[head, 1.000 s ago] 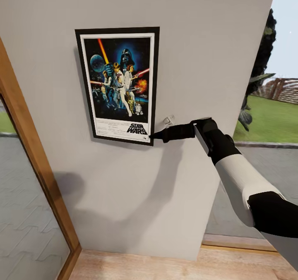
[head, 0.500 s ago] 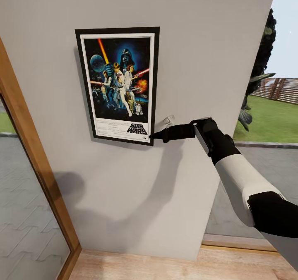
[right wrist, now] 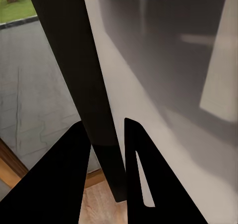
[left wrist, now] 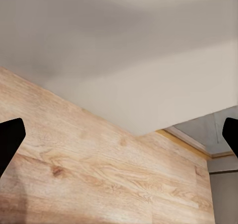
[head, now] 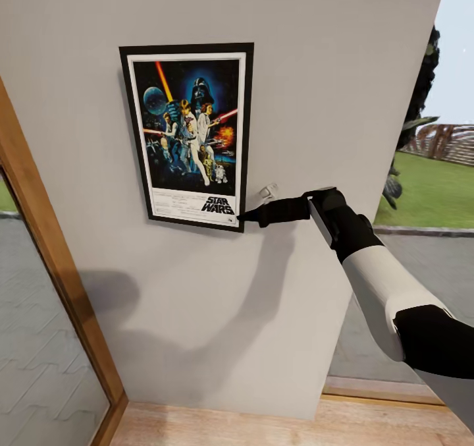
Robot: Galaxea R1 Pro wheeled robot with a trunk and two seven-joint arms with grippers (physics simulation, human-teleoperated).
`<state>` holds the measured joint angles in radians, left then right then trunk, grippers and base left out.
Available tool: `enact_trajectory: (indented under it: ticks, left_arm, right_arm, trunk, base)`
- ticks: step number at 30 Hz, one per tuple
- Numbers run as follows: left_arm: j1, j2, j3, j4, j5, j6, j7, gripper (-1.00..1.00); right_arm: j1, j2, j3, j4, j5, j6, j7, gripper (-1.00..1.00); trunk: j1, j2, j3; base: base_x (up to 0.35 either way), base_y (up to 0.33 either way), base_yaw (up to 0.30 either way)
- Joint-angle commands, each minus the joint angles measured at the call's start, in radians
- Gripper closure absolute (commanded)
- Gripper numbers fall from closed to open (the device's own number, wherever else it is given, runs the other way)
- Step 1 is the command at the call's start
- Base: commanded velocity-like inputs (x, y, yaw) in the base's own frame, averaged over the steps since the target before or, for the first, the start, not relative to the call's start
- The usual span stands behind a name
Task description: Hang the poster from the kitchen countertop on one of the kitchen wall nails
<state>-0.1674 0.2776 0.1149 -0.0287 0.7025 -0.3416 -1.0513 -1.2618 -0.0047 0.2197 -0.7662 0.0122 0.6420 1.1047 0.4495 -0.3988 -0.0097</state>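
Poster (head: 189, 135) upright, held clear of grey wall (head: 316, 90). Right pincer (head: 245, 217) clamped on poster's lower right frame corner. Left pincer (left wrist: 119, 134) spread wide above wooden floor (left wrist: 89, 174), holding nothing.

We see the poster (head: 187, 133) as glossy printed paper in a thin matt black frame, in front of a smooth matt grey wall (head: 316, 70). The floor (left wrist: 89, 179) looks like light grained wood, and the door frame (head: 49, 261) like warm brown wood.
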Motion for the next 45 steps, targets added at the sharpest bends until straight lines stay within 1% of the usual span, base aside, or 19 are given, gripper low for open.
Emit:
enact_trajectory:
  ticks: [1, 7, 14, 30, 45]
  left_arm:
    - [0.0, 0.0, 0.008, 0.001, -0.008, -0.005, -0.003, -1.0]
    - [0.0, 0.0, 0.008, 0.001, -0.008, -0.005, -0.003, -1.0]
    - [-0.001, 0.0, 0.008, 0.001, -0.008, -0.005, -0.003, -1.0]
    - [0.0, 0.0, 0.008, 0.001, -0.008, -0.005, -0.003, -1.0]
    - [0.0, 0.0, 0.008, 0.001, -0.007, -0.005, -0.003, -1.0]
  right_arm:
    - [-0.001, 0.0, 0.001, -0.001, 0.0, 0.007, 0.003, 1.0]
    - [-0.001, 0.0, 0.001, -0.001, 0.0, 0.007, 0.003, 1.0]
    - [-0.001, -0.001, 0.001, -0.001, 0.0, 0.007, 0.003, 1.0]
    - [-0.001, 0.0, 0.001, -0.001, 0.0, 0.005, 0.003, 1.0]
    - [-0.001, 0.0, 0.001, -0.001, 0.0, 0.005, 0.002, 1.0]
  trunk:
    - [0.0, -0.001, -0.001]
    - [0.0, -0.001, -0.001]
    - [0.0, -0.001, -0.001]
    - [0.0, -0.001, -0.001]
    - [0.0, -0.001, -0.001]
  base:
    - [0.009, 0.0, 0.0]
    - [0.015, 0.0, 0.0]
    - [0.135, 0.0, 0.0]
    - [0.056, 0.0, 0.0]
    - [0.01, 0.0, 0.0]
